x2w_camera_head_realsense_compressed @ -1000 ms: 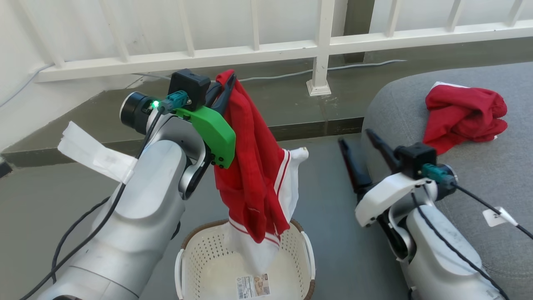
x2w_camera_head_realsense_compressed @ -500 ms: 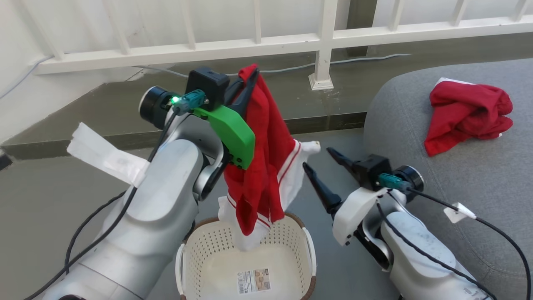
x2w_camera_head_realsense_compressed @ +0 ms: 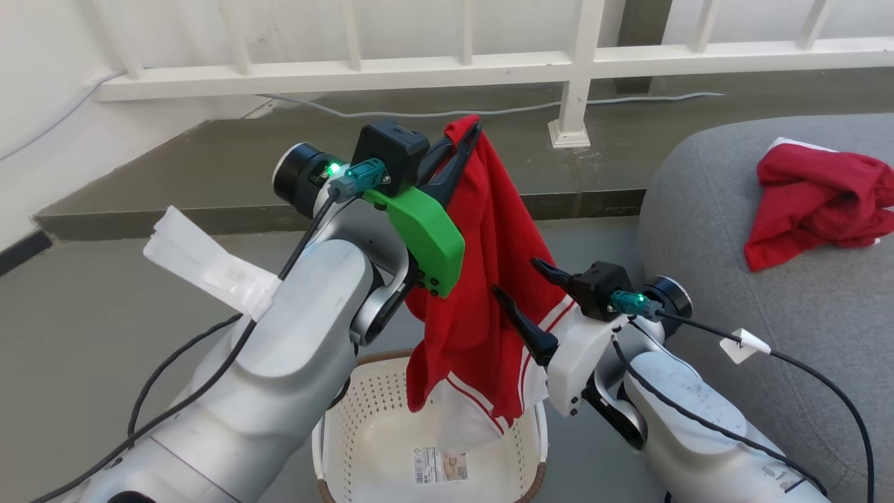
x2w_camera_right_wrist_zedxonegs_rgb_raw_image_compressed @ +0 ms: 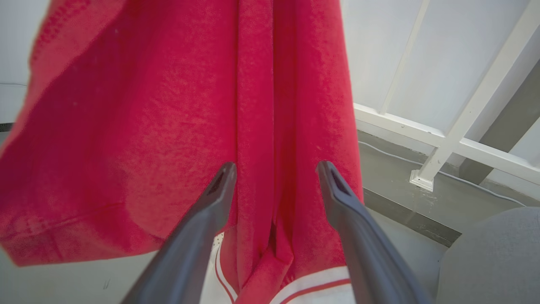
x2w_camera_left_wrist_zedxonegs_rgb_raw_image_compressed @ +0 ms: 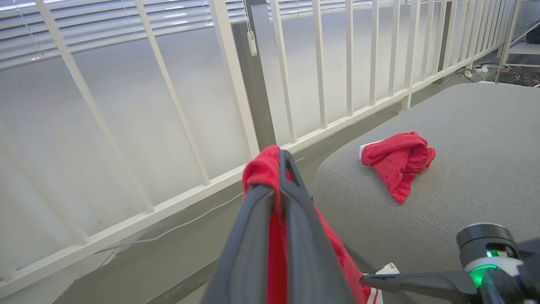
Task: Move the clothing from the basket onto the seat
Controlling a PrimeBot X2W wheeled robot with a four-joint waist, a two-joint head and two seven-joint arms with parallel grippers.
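Job looks half done: one red garment lies on the seat; the jersey, not yet delivered, dangles over the basket, clamped in the left end effector. The right end effector gapes empty beside it.

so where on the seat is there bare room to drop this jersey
Bare: the seat between its rounded near edge and the crumpled red garment. Crowded: over the basket, where the jersey hangs.
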